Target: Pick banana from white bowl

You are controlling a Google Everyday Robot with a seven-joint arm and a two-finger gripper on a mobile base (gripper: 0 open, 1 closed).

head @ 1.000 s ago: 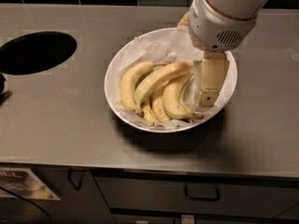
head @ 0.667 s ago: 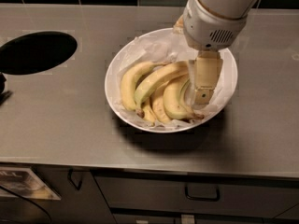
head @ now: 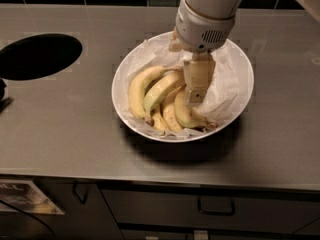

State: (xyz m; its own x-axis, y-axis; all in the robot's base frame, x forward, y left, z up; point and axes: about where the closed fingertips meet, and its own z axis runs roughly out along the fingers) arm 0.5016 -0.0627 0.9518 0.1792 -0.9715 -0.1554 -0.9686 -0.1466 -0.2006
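The white bowl (head: 118,86) sits loose on the grey worktop (head: 60,134), so a sideways shove could slide it. Its crumpled paper liner (head: 226,86) might snag and lift. The banana (head: 161,90) runs from the bowl's centre toward 7 o'clock, wedged between neighbours. The gripper (head: 194,99) is down beside the banana's upper end. It is open, and it may catch the strongly curved banana (head: 186,118) at 5 o'clock instead.

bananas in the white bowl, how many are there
5, all in the round glossy white bowl: a plump yellow banana leftmost, the long greenish-yellow banana beside it, two short yellow bananas next, a curved yellow banana rightmost, under the robot's hand, which may hide more.
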